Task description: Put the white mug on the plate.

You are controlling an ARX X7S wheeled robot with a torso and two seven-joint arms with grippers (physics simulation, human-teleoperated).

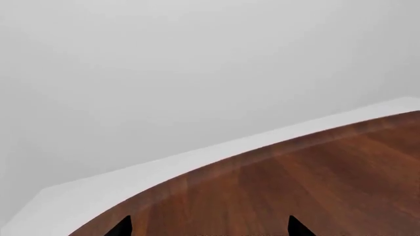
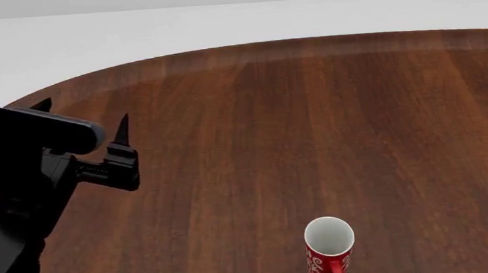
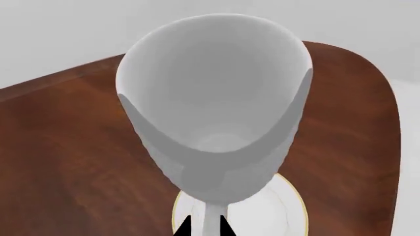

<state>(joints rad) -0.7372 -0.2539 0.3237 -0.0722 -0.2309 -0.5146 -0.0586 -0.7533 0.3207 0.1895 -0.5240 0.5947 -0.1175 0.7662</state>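
While gripped, glossy tapered white mug [image 3: 217, 108] overhangs gold-rimmed plate [image 3: 282, 206].

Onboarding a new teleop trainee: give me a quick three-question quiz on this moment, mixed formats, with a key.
1. True or false: the black left gripper holds the red patterned mug.
2. Multiple choice: in the right wrist view, what lies under the plain glossy white mug? A) bare brown wooden table only B) the round white gold-rimmed plate C) the red mug
3. Fill in: in the head view, the red mug stands ____ on the table.

Key
1. False; it hangs empty, apart from the mug.
2. B
3. Upright
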